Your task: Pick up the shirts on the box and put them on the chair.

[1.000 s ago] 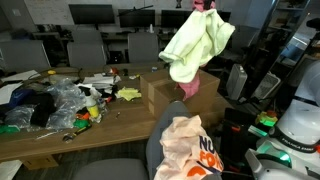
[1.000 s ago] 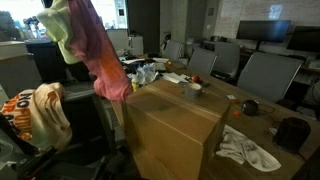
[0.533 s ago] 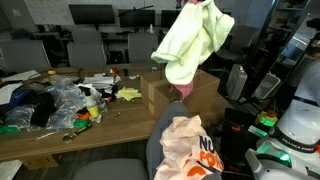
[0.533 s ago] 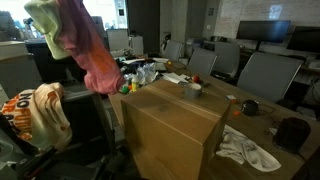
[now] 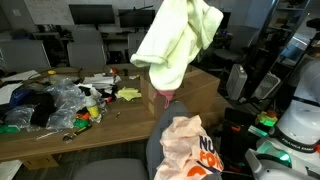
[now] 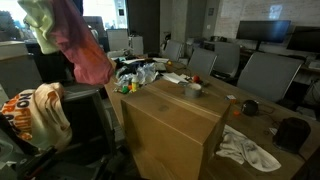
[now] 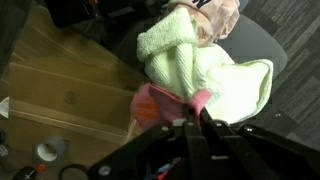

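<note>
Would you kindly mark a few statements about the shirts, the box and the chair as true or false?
1. The claw holds a yellow-green shirt and a pink shirt up in the air. True.
2. The cream shirt with orange print lies on the box. False: it is draped over the chair.
3. No shirt lies on top of the box. True.
4. The two held shirts rest on the chair seat. False: they hang freely from the claw, clear of the seat.
</note>
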You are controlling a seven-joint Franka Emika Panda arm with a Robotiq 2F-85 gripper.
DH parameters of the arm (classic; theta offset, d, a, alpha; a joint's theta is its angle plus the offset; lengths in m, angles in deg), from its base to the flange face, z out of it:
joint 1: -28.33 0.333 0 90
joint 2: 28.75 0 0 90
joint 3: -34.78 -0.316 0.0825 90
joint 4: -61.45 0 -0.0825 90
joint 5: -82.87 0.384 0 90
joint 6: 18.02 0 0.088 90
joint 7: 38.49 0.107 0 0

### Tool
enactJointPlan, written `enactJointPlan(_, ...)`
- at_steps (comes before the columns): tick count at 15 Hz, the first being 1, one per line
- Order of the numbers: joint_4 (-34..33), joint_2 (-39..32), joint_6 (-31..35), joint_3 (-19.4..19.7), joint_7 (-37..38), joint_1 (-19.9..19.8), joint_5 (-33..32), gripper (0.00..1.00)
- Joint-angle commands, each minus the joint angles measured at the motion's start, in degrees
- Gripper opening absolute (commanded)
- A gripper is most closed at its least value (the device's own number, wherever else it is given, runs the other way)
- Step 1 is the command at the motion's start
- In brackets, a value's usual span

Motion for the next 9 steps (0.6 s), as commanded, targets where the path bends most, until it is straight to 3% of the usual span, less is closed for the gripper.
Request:
enactJointPlan(1, -9.9, -7.1, -4.5, -1.2, -1.2, 3.1, -2.0, 0.02)
enactJointPlan(9, -15.6, -15.1, -7.1, -1.3, -2.7, 9.5, -4.4, 0.02)
